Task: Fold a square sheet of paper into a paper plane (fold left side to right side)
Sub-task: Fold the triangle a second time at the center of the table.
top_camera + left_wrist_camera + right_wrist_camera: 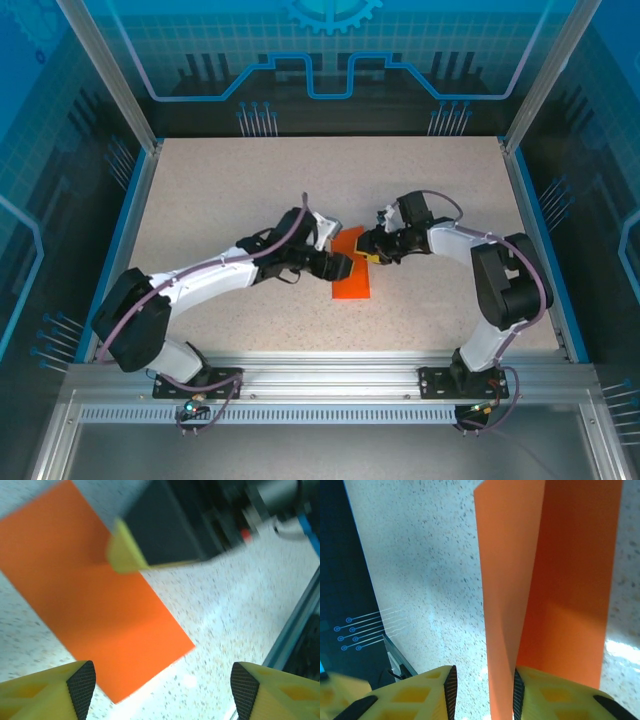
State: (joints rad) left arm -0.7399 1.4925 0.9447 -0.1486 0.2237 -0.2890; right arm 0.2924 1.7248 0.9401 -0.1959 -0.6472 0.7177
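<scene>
The orange sheet of paper lies mid-table as a folded rectangle. In the left wrist view the paper rests flat, and a yellow fingertip of the right gripper touches its upper edge. My left gripper hovers over the paper's left side, and its jaws stand wide open with nothing between them. My right gripper is at the paper's upper right. In the right wrist view one layer of the paper stands up between the right gripper's fingers. It lies against the right pad, clear of the left pad.
The speckled table has free room all round the paper. A blue rail and an aluminium frame bound the right side, and the same rail shows in the left wrist view. Both arm bases sit at the near edge.
</scene>
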